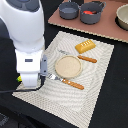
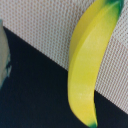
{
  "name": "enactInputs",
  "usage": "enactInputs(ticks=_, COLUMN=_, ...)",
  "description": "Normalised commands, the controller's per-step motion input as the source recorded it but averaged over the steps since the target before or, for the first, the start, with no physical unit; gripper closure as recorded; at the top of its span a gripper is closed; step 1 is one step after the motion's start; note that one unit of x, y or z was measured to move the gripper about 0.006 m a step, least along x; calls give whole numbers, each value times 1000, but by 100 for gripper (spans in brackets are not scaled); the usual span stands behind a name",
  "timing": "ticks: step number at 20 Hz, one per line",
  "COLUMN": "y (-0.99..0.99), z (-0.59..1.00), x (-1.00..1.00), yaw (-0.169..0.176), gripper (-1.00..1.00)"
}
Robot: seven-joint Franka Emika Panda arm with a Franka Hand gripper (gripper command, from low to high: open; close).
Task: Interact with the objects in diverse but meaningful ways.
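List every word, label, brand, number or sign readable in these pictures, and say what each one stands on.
None can be read.
Robot arm: plain white casing, no legible marking.
Bread loaf, banana, pots, woven mat: no print visible on any of them.

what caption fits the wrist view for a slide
Close-up of a yellow banana lying across the edge of a woven placemat onto the dark table.
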Motion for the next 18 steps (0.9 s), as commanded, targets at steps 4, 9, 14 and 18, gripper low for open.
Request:
enactInputs(ticks=4, y=-103, z=-34, x=-671, yaw=14, gripper=-100)
enactInputs(ticks=9, y=-85, z=-82, x=-610, yaw=21, gripper=100)
enactInputs(ticks=14, y=-57, z=-181, x=-498, yaw=27, gripper=100)
enactInputs(ticks=18, y=0, z=-415, x=-361, yaw=25, gripper=100)
